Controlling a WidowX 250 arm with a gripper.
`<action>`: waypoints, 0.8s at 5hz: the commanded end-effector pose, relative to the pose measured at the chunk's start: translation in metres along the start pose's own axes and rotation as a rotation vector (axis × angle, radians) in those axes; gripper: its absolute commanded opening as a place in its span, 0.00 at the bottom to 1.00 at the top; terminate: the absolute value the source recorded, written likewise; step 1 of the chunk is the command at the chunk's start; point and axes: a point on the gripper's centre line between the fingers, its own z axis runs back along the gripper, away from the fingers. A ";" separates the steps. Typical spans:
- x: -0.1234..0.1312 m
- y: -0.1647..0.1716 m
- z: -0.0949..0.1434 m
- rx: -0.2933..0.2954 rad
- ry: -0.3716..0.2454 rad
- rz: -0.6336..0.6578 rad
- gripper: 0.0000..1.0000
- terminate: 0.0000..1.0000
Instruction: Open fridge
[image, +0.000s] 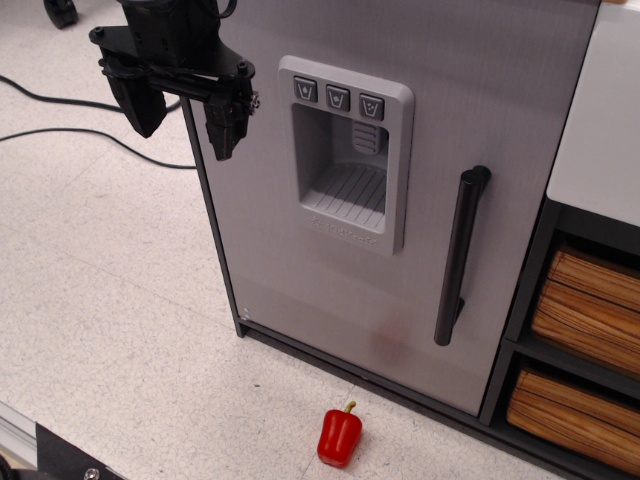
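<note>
The gripper (183, 115) is hanging wide open, holding nothing, beside the fridge (400, 180) door's upper left edge; a red pepper (340, 436) is lying below.

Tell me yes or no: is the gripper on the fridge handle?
No, the gripper hangs open by the fridge's upper left edge, far from the black handle.

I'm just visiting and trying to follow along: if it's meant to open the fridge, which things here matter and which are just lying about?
Part of the job:
- the fridge, door closed
- its black bar handle
- the gripper, open, at the door's upper left edge, far from the handle

Just lying about:
- red toy pepper on the floor
- shelf unit with wooden crates
- black cables
</note>
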 end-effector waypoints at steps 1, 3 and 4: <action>0.000 0.000 0.000 0.000 0.000 0.000 1.00 0.00; -0.014 -0.077 -0.018 -0.140 -0.058 -0.049 1.00 0.00; -0.008 -0.111 -0.030 -0.215 -0.072 -0.050 1.00 0.00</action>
